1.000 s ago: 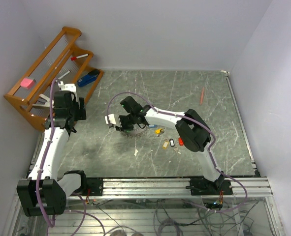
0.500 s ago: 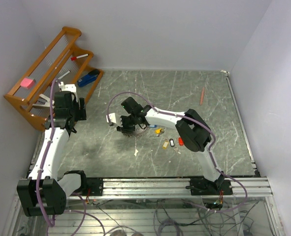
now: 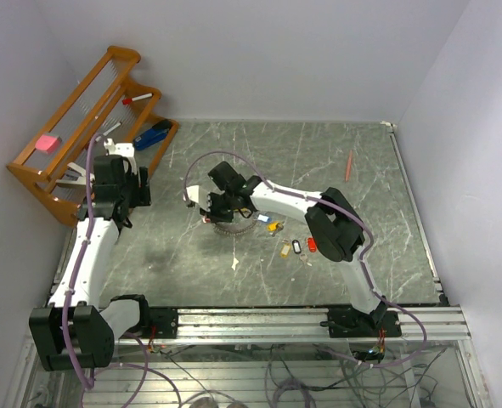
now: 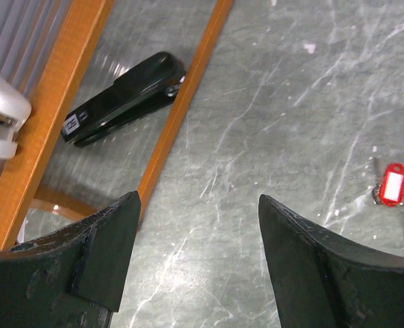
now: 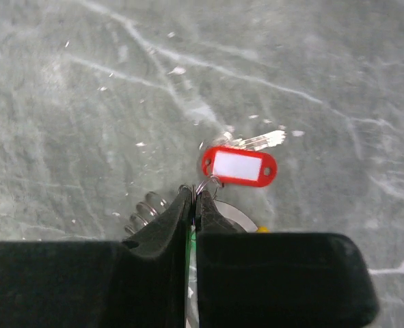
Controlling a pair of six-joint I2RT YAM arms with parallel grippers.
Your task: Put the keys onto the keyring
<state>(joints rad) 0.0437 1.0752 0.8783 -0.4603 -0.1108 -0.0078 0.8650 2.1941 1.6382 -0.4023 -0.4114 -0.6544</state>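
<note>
Left tool [image 4: 197, 208]: jaws wide apart, empty, near left edge of surface [image 4: 290, 102].
Right tool [image 5: 193, 198]: pressed closed, tips beside red-tagged key [image 5: 239, 166].

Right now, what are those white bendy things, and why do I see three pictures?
They are robot arms: a left arm and a right arm, bolted to a table. The big picture looks down from above. The other two come from small cameras on the arms' wrists. On the table lie small keys with coloured tags and a red pen. A wooden rack with a stapler stands at the left. The left gripper is open and holds nothing. The right gripper is shut, its tips right beside a red-tag key. It pinches a key ring.
</note>
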